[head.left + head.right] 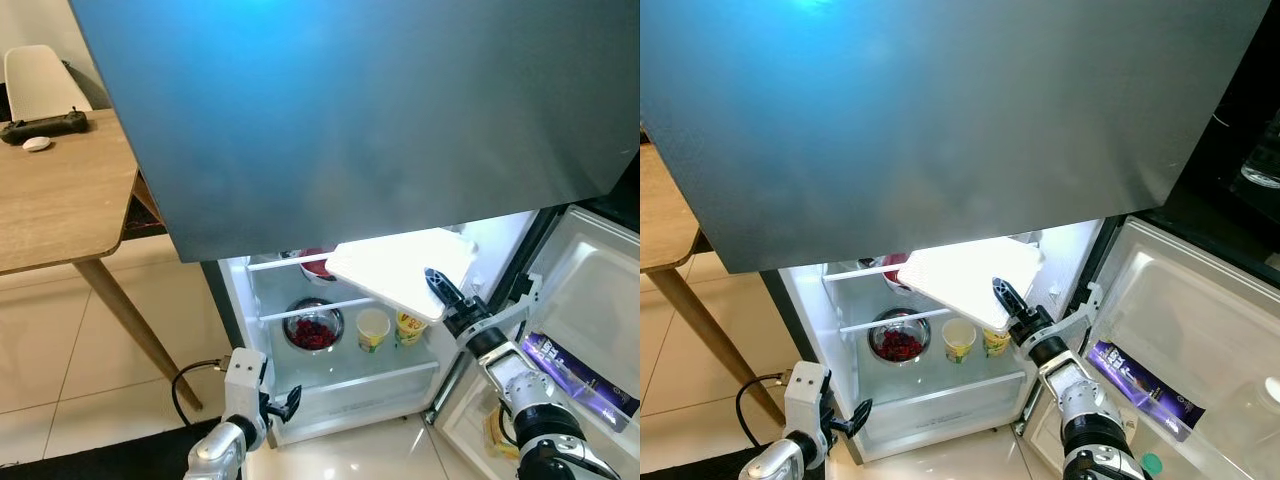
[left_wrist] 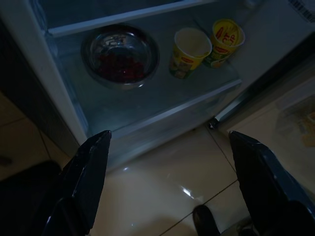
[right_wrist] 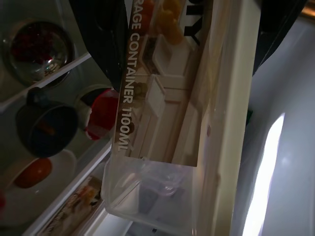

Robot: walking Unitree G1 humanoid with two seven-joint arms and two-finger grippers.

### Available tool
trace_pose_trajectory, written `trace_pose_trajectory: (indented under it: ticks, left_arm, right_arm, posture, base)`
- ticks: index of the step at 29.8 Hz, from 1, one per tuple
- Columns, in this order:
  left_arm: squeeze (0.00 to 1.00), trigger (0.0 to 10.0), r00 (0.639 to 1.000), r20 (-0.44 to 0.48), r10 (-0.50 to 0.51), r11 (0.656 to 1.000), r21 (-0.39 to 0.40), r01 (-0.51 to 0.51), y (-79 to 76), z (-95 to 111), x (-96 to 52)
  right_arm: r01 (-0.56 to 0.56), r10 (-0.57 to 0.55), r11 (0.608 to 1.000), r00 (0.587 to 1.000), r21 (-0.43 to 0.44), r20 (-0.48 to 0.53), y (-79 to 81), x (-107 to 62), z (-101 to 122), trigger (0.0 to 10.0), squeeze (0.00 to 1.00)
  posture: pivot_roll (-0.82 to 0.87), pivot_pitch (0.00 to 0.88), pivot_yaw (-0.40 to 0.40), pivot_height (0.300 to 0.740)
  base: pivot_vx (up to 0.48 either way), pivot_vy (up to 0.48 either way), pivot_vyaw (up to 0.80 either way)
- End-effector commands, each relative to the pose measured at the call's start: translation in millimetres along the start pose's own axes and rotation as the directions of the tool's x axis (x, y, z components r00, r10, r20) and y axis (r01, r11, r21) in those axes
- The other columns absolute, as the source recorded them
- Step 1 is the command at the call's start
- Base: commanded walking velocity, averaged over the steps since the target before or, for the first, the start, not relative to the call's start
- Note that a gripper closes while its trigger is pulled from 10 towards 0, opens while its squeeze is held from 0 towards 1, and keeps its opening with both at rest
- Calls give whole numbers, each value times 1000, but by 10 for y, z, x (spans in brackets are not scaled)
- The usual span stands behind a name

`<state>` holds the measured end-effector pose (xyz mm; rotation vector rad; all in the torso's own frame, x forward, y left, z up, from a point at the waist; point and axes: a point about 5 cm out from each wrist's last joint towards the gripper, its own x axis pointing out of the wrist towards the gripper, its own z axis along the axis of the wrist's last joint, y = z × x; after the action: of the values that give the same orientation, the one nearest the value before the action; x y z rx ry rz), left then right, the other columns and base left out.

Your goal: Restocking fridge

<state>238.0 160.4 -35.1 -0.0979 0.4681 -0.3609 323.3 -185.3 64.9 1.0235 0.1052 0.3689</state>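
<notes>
My right gripper [image 1: 440, 290] is shut on a white storage container [image 1: 400, 272], held tilted in the mouth of the open fridge [image 1: 235, 300] at its upper shelf. In the right wrist view the container [image 3: 167, 123] is clear plastic with a printed label, and black fingers [image 3: 103, 39] press on both its sides. On the shelf below stand a steel bowl of red berries [image 1: 313, 325] and two yellow cups [image 1: 373, 328]. My left gripper [image 1: 285, 405] hangs open low before the fridge's bottom drawer, with the bowl [image 2: 120, 56] and cups [image 2: 189, 51] beyond its fingers [image 2: 88, 172].
A large grey upper door [image 1: 350, 110] overhangs the fridge. The lower door [image 1: 590, 290] stands open at the right with a purple pack [image 1: 575, 370] in its rack. A wooden table [image 1: 60, 200] stands at the left, and a black cable [image 1: 190, 385] loops from my left wrist above the tiled floor.
</notes>
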Motion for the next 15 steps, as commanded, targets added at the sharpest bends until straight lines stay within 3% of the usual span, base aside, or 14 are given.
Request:
trace_pose_trajectory:
  ticks: [1,8,15]
  left_arm:
    - [0,10000,999,9,-34,999,32,34,-62,31,35]
    - [0,10000,998,35,-59,997,60,56,-114,98,80]
    - [0,10000,997,37,-68,995,71,65,-133,105,90]
  right_arm:
    - [-15,15,1000,999,5,35,50,50,91,10000,0]
    - [-27,30,994,999,-102,25,170,164,159,10000,0]
    - [-80,90,985,994,-153,60,324,251,263,10000,0]
  posture:
    - [-96,0,-14,680]
    - [-95,0,-15,650]
    - [-94,0,-14,640]
  base:
    - [0,0,0]
    - [0,0,0]
    - [0,0,0]
